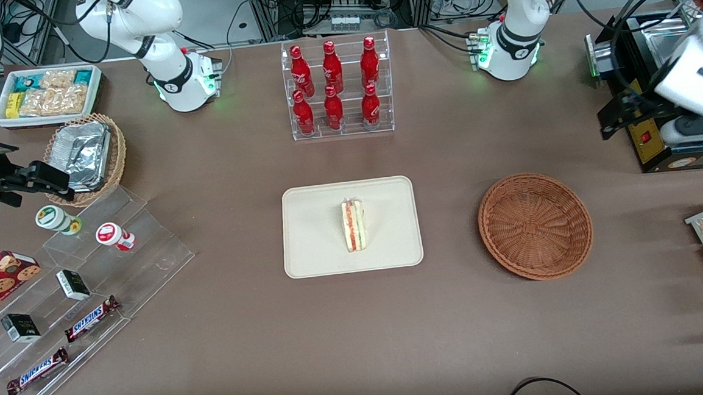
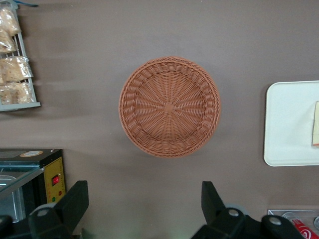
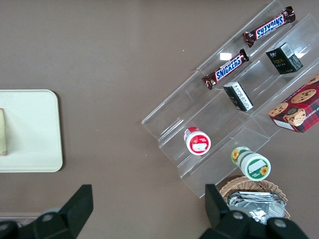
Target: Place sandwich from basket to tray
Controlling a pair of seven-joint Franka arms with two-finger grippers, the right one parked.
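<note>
We see the sandwich [image 1: 353, 225] already lying on the tray [image 1: 312, 249] at frame centre, long axis running toward the camera. The basket [image 1: 535, 226], right of centre, holds nothing. Our gripper [image 2: 144, 209] hangs released high above the table beside that basket; in the front view its fingertips are hard to make out.

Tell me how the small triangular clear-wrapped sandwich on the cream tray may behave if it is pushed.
The small triangular clear-wrapped sandwich stands on a narrow edge on the cream tray, so it may tip. Soft bread probably squashes. The open gripper is over the table beside the empty basket.
</note>
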